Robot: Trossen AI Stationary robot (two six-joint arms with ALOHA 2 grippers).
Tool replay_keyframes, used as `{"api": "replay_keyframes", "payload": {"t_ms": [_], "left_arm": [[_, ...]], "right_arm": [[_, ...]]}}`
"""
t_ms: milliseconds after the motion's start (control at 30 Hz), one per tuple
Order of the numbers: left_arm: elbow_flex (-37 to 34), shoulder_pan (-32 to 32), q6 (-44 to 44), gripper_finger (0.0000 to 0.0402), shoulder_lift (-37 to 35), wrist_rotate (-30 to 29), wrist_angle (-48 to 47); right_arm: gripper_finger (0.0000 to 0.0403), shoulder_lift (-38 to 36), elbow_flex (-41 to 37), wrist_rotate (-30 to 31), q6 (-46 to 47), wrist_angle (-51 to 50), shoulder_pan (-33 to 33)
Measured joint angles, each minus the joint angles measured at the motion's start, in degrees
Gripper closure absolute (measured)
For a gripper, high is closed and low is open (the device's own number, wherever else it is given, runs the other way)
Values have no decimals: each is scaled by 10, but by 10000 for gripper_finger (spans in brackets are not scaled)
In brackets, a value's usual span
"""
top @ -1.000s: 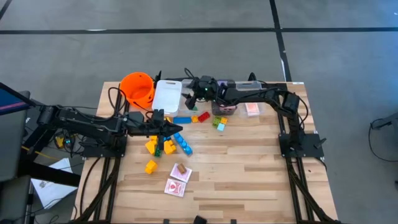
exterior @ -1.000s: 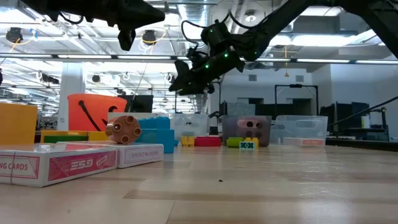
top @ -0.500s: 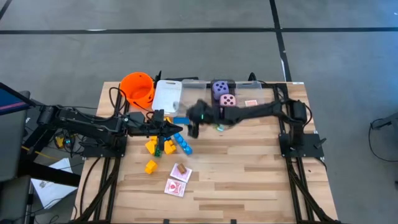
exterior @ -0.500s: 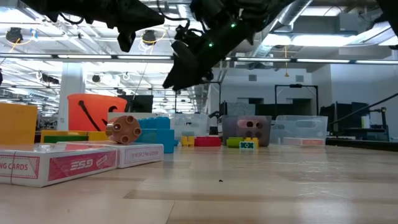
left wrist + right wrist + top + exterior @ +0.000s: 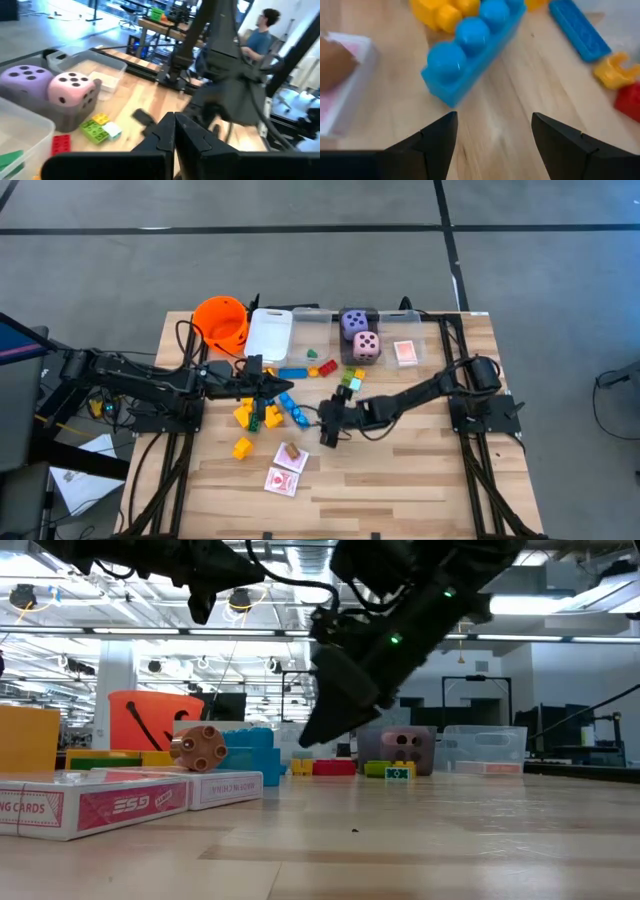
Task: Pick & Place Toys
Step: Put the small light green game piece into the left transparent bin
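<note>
The table (image 5: 400, 470) is pale wooden planks with a visible grain. Along its far edge stand a round orange bucket (image 5: 222, 323) and a row of clear rectangular plastic bins (image 5: 310, 330). One bin holds two big soft dice with rounded corners, a purple die (image 5: 354, 322) and a pink die (image 5: 367, 346); the bin nearest the far right corner holds one red-patterned playing card pack (image 5: 404, 352).

Small studded plastic blocks lie scattered across the table's middle: a long blue four-stud block (image 5: 470, 47) beside a cluster of yellow blocks (image 5: 258, 414), a single yellow block (image 5: 242, 448) nearer the front edge, a flat blue piece (image 5: 293, 373) and a red block (image 5: 327, 367) close to the bins, and a small green-and-yellow pair (image 5: 351, 381). Two more card packs (image 5: 285, 470) lie flat toward the front edge, one with a brown round studded piece (image 5: 291, 451) resting on it.

The right end effector (image 5: 329, 427) hangs low over the table's middle, just beside the blue four-stud block, its two dark fingers (image 5: 437, 137) apart with nothing between them. The left end effector (image 5: 283, 387) hovers over the yellow cluster, fingers pressed together and empty. Beyond the table a person (image 5: 260, 37) in a blue top sits in the room.
</note>
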Motion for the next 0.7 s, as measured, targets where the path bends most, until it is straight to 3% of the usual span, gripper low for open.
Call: {"api": "replay_keyframes", "payload": {"t_ms": [167,333,500,700], "left_arm": [[0,0,16,401,0,-1,-14],[0,0,44,390,7,-3,-7],[0,0,43,352,44,-3,41],[0,0,44,295,116,-16,143]], "right_arm": [[154,0,-25,99,24,3,45],[154,0,-28,135,58,-20,80],[154,0,-28,184,96,-62,96],[154,0,-27,186,129,-110,97]]}}
